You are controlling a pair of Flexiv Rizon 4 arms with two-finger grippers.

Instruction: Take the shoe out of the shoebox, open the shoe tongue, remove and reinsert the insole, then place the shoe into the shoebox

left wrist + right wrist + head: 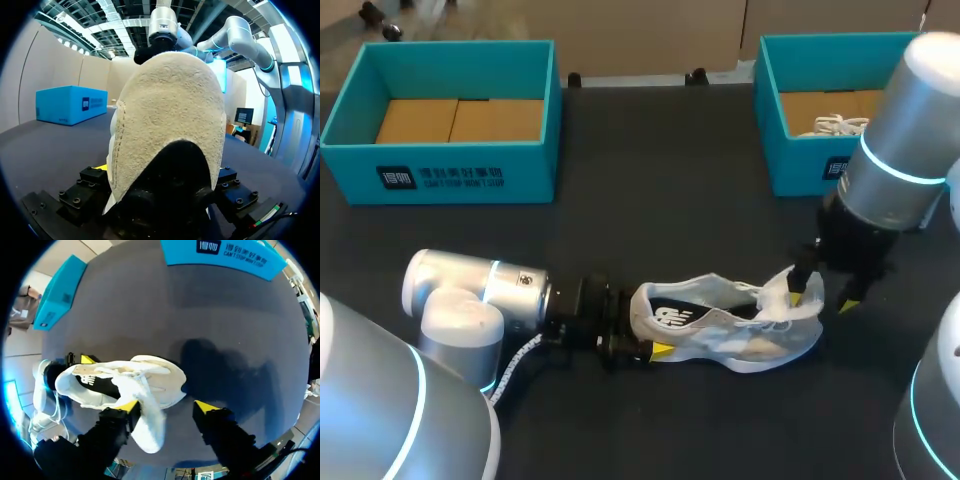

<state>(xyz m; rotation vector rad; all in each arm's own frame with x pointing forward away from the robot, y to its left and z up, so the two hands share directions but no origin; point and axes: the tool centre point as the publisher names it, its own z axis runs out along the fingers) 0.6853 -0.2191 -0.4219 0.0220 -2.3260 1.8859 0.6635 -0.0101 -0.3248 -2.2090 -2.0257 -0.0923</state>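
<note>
Nearest lies the left arm [470, 300], the left tool [638, 328] clenched on the heel of the one shoe [730, 325]. It lies mid-desk [650, 200], long axis left to right, toe rightward. The right tool [823, 297] is released, one finger touching the tongue [782, 292]. Two boxes stand far: left shoebox [450, 170], right shoebox [800, 165].

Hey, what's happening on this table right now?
The shoe is out of its box and resting on the table. The left gripper is clamped on its heel, steadying it. The right gripper hangs open over the front of the shoe, with the pulled-up tongue against one finger. Two teal shoeboxes sit at the back of the table.
</note>
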